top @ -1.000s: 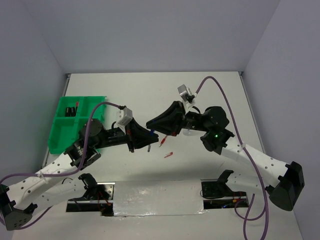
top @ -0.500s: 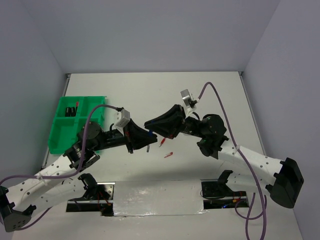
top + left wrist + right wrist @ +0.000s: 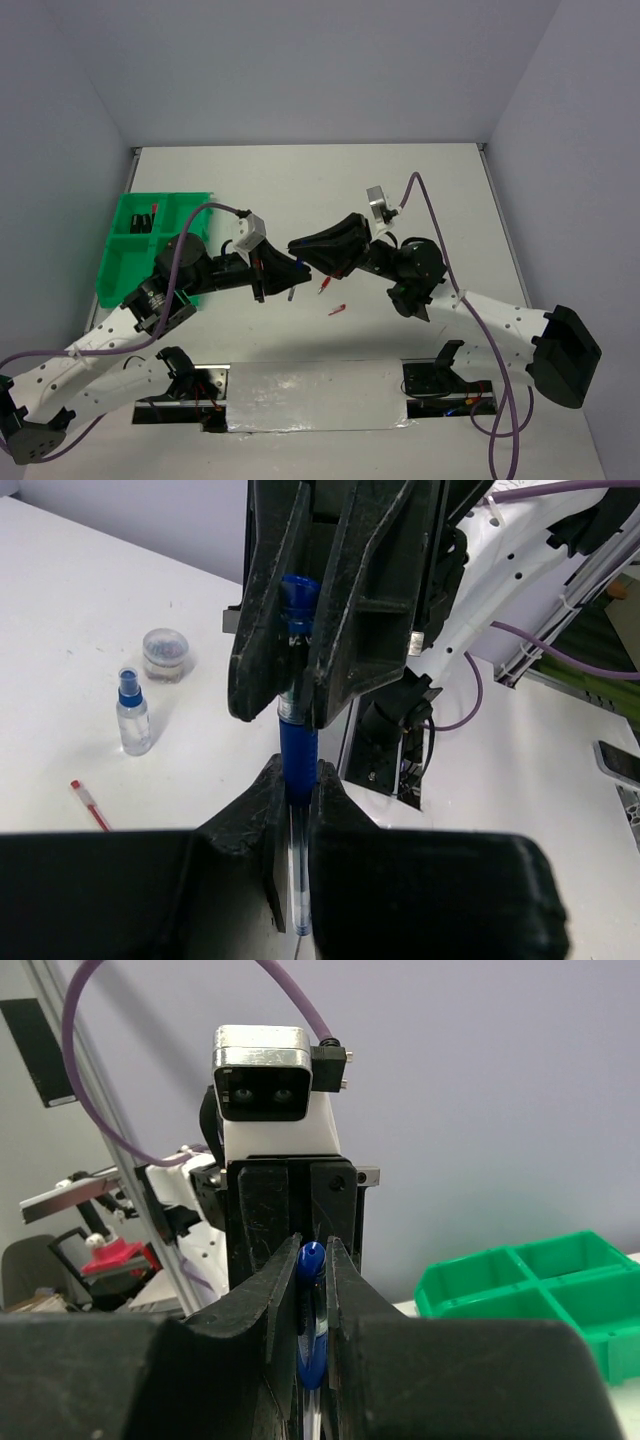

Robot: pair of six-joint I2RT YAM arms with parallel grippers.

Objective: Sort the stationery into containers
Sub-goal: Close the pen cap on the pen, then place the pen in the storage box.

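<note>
1. Pen, blue (image 3: 297, 750), held in the air above the middle of the table (image 3: 300, 180), between the two arms and gripped at both ends.
2. Left gripper (image 3: 297, 777): jaws drawn almost together and pinching the pen's blue barrel. A clear length of the pen runs back between the fingers (image 3: 250, 825).
3. Right gripper (image 3: 312, 1252): jaws likewise nearly closed, clamped on the pen's opposite, rounded blue end. In the overhead view its tip (image 3: 298, 248) meets the left gripper (image 3: 288, 276) over the pen (image 3: 300, 262).
4. Green tray (image 3: 128, 280): four compartments, lying at the table's left edge, well apart from the pen. Small dark items lie in its far compartments, too small to identify.
5. Loose stationery on the table: an upright clear bottle with a blue cap (image 3: 132, 712), a translucent round roll (image 3: 165, 653) near it but not touching, and a red pen (image 3: 337, 309) toward the near edge.
6. Lettering on the pen, bottle or tray: too small to read.
</note>
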